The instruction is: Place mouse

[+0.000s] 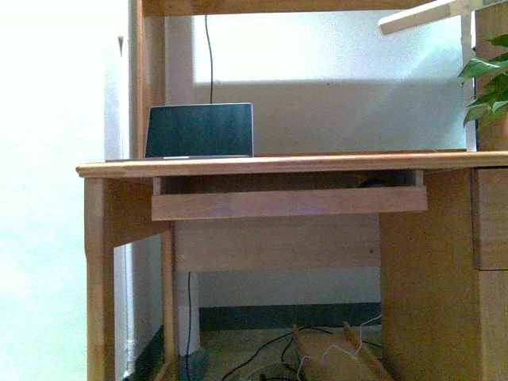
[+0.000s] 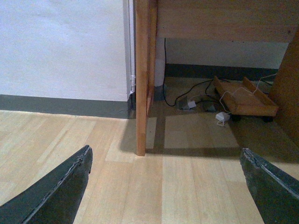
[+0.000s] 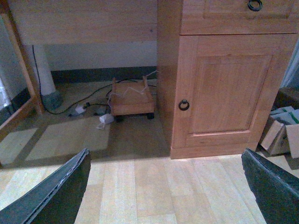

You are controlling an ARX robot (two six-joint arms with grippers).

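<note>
In the front view a small dark domed shape, the mouse [image 1: 373,183], peeks over the front board of the pull-out tray [image 1: 289,202] under the wooden desk top [image 1: 317,163], towards the tray's right end. Most of it is hidden by the board. Neither arm shows in the front view. My left gripper [image 2: 165,150] is open and empty, low over the wooden floor in front of the desk's left leg [image 2: 142,79]. My right gripper [image 3: 166,152] is open and empty, over the floor in front of the desk's cupboard door [image 3: 224,88].
An open laptop [image 1: 199,130] stands on the desk at the left. A plant [image 1: 488,87] hangs at the right edge. Under the desk lie cables [image 2: 191,95] and a small wooden trolley [image 3: 132,100]. Cardboard boxes [image 3: 282,133] sit right of the cupboard.
</note>
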